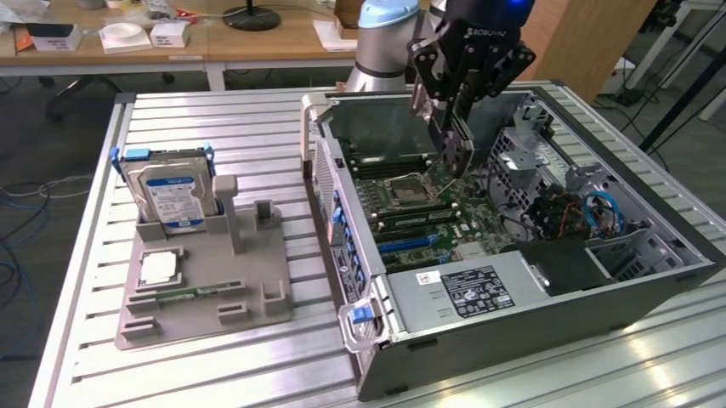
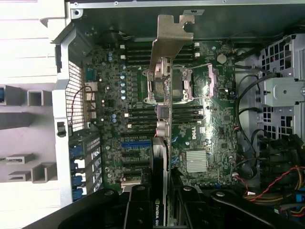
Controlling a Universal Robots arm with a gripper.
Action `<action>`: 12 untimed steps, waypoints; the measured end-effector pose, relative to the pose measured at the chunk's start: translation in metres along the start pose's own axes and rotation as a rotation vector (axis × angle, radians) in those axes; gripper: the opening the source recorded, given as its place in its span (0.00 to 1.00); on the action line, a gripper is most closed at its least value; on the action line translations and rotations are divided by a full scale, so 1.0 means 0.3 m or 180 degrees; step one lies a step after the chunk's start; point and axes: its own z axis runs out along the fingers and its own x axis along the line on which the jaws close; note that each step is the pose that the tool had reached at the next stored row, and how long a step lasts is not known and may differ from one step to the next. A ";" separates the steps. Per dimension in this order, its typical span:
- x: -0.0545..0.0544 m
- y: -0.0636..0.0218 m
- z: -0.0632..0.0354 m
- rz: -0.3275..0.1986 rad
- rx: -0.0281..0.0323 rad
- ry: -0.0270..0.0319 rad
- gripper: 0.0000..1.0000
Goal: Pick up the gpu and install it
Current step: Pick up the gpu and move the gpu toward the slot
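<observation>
My gripper (image 1: 456,109) hangs over the open computer case (image 1: 346,221), shut on the gpu (image 1: 453,149). The gpu is a thin dark card standing on edge, its lower corner well above the motherboard (image 1: 426,212) near the processor socket (image 1: 405,189). In the wrist view the gpu (image 2: 163,119) shows edge-on between my dark fingers (image 2: 138,210), with its silver bracket (image 2: 170,40) at the far end towards the case wall. It lies above the socket and the black memory slots (image 2: 183,114). A blue expansion slot (image 2: 136,143) sits just beside the card's line.
A grey parts holder (image 1: 244,280) at the exterior view's left carries a hard drive (image 1: 170,194), a processor chip (image 1: 159,268) and a memory stick (image 1: 187,293). Inside the case are a power supply (image 1: 467,293), drive cages (image 1: 522,153) and loose cables (image 1: 584,212).
</observation>
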 end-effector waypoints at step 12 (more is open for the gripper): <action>-0.026 0.002 0.001 0.0000 0.0000 0.0000 0.26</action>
